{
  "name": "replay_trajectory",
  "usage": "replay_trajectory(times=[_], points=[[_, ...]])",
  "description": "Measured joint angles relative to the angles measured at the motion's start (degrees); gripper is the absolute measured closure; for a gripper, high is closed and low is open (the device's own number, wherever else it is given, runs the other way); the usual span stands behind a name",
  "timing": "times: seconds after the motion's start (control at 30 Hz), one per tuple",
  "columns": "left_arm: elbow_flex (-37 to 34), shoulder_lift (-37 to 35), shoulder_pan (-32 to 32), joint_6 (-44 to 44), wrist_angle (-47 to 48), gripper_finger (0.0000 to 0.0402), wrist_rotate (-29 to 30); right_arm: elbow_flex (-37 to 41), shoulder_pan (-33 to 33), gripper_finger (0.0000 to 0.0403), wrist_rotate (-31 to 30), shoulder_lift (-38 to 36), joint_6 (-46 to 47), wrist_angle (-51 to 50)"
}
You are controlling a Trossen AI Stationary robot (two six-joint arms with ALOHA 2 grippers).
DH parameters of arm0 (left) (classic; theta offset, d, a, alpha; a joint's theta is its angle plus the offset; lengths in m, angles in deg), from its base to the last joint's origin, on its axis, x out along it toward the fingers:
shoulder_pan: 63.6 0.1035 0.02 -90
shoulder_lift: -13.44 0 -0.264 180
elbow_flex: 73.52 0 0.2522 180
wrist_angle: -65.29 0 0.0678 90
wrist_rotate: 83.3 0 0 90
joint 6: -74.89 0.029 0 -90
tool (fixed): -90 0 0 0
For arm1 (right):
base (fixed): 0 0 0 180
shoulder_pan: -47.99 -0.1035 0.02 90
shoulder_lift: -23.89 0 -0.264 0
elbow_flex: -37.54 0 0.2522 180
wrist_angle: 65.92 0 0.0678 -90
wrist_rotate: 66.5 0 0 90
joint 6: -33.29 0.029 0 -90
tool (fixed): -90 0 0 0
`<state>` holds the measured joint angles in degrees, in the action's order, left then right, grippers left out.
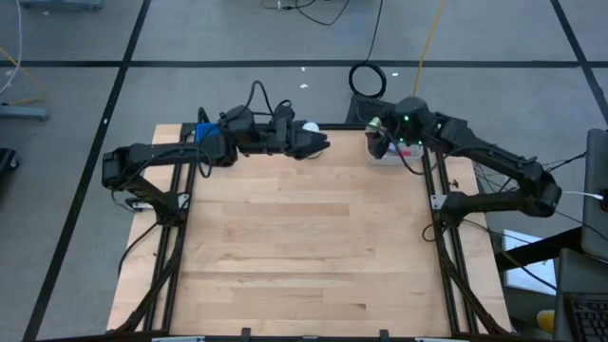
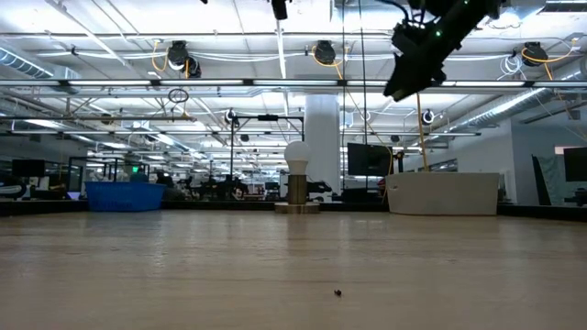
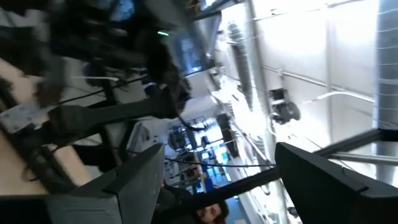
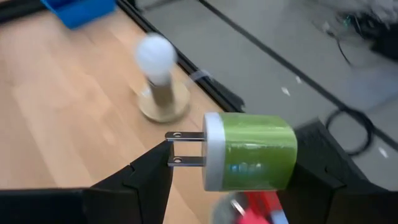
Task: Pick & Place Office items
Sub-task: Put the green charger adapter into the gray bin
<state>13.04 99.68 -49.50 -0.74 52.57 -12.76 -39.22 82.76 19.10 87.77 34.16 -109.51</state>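
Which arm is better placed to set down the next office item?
Right. The right gripper holds a green plug adapter above the table's far right corner, while the left gripper is empty beside the white bulb.

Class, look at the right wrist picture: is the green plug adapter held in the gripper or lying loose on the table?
Held: the right gripper is shut on the green plug adapter, lifted clear of the table.
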Motion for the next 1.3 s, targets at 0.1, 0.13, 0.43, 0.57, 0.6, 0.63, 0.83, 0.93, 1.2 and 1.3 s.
replay_trajectory(times=[0.1,0.13,0.43,0.57,0.6,0.63,0.83,0.93,1.2,1.3], points=[[0.0,0.0,-0.45,0.03,-2.96,0.009,0.0,0.0,2.75,0.0176,0.0,0.0,0.0,-3.46],[0.0,0.0,-0.59,0.03,-3.98,0.009,0.0,0.0,3.69,0.0176,-0.02,0.0,0.0,-4.65],[0.0,-0.17,-1.17,-0.04,-8.86,0.0105,-1.22,1.65,13.15,0.0176,0.19,2.2,-1.61,-12.25],[0.0,-0.17,-1.93,-0.66,-10.05,0.0107,-1.99,6.27,16.37,0.0176,3.88,3.06,-1.57,-11.98],[0.0,-0.17,-2.15,-0.66,-10.03,0.0107,-2.02,7.43,16.91,0.0176,4.51,3.17,-1.55,-11.47],[0.0,-0.17,-2.33,-0.63,-9.99,0.0107,-2.05,8.59,17.33,0.0176,4.55,3.21,-1.55,-11.11],[0.0,-0.17,-2.69,-1.51,-10.76,0.0107,-2.13,13.26,19.67,0.0176,4.51,3.23,-1.57,-9.66],[0.0,-0.17,-2.68,-1.64,-10.59,0.0107,-2.12,15.3,20.7,0.0176,4.53,3.23,-1.65,-7.91],[0.0,-0.17,-2.68,-2.88,-10.65,0.0107,-2.1,19.25,23.36,0.0176,4.66,3.19,-2.25,-3.68],[0.0,-0.17,-2.68,-2.89,-10.64,0.0107,-1.55,20.03,24.15,0.0176,4.55,3.19,-2.62,-1.82]])
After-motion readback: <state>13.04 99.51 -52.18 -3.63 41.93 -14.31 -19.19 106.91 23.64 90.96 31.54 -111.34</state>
